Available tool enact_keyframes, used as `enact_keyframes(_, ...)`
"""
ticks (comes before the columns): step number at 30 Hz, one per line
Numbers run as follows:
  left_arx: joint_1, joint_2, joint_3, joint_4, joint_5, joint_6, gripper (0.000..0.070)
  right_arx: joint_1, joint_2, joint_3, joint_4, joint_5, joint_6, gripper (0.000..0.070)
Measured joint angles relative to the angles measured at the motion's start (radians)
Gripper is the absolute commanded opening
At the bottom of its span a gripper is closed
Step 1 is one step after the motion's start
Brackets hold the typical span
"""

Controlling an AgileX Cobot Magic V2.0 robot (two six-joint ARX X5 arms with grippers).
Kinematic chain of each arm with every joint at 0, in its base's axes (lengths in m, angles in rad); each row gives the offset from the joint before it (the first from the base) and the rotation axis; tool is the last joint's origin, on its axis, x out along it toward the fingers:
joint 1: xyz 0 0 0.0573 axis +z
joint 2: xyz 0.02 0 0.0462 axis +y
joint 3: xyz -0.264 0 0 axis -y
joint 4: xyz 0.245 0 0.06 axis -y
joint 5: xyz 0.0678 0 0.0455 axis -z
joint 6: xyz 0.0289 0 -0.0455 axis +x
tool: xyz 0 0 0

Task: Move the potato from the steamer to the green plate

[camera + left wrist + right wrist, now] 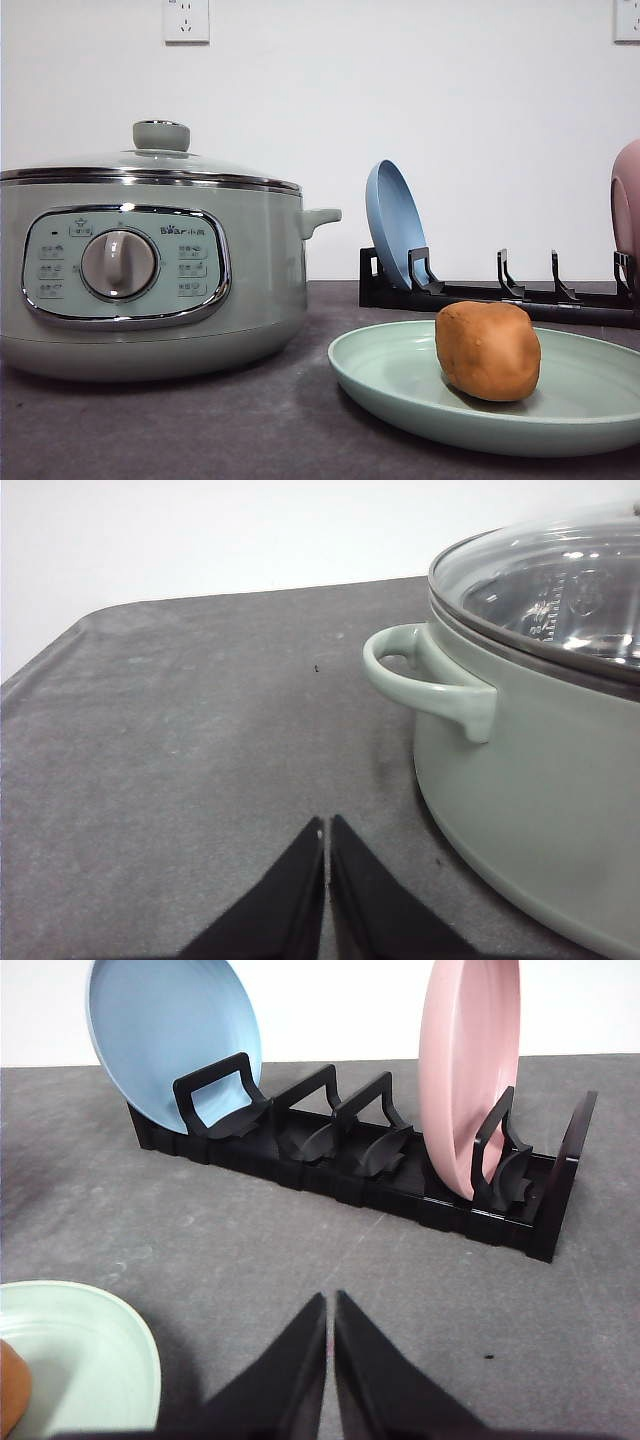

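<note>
Nearest in the front view, the potato (488,351) sits on the green plate (400,385), near the plate's middle, on the dark grey bench (200,430). To the left stands the steamer (150,275) with its glass lid (160,150) on, dial and button panel facing the camera. Farther back, a black plate rack (500,290) holds a blue plate (395,225) on edge, and a pink plate (627,205) shows at the right border. The left wrist view adds what the front view lacks: the left hand (327,825) with its two black fingers pressed together and nothing between them, over bare bench, the steamer's side handle (425,680) near and off to one side. The right wrist view shows the right hand (330,1300), fingers likewise together and empty, above the bench; the green plate's rim (120,1350) lies close beside it, with a sliver of potato (12,1390) at the picture's edge. Beyond stands the rack with both plates upright.
</note>
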State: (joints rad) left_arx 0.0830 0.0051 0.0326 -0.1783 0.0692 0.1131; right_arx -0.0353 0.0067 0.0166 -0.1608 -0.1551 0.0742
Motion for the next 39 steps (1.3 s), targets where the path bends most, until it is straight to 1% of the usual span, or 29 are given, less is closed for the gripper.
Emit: enact_keyframes(39, 0.000, 0.000, 0.000, 0.000, 0.000, 0.000, 0.0000, 0.000, 0.000, 0.000, 0.000, 0.000, 0.000, 0.0000)
